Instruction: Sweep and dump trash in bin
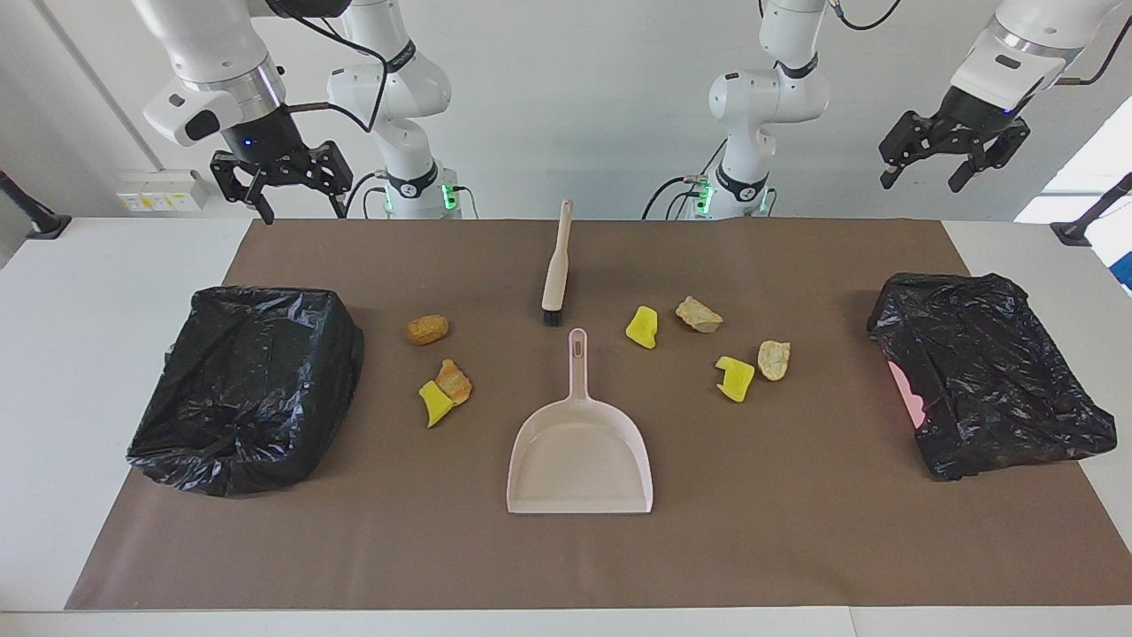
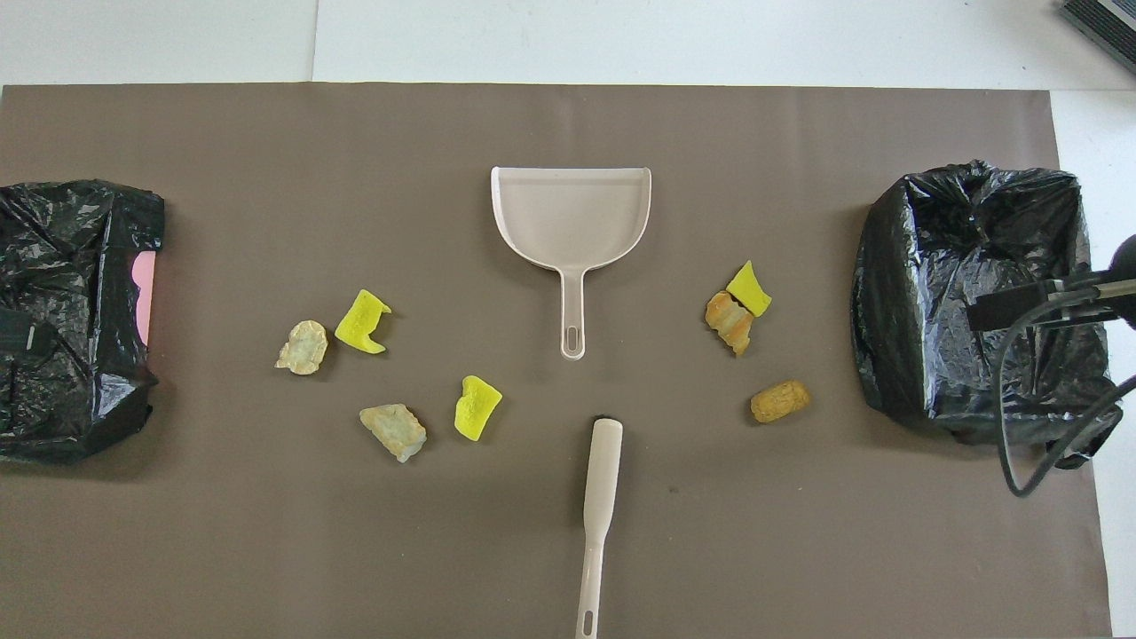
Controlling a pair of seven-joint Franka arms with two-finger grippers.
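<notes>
My work surface is a white tabletop [image 1: 106,292], its middle covered by one large brown mat [image 1: 796,531] that lies flat and reaches nearly to the edge nearest the facing camera. A seam [image 2: 314,40] divides the white surface into two panels in the overhead view. The wall [image 1: 575,106] at my end of the room is plain and pale grey-white, evenly lit. A white socket strip [image 1: 159,190] is mounted low on that wall, toward the right arm's end. Strong daylight enters through a bright window area [image 1: 1083,172] at the left arm's end. Black clamp stands [image 1: 31,217] sit at both ends of the tabletop.
</notes>
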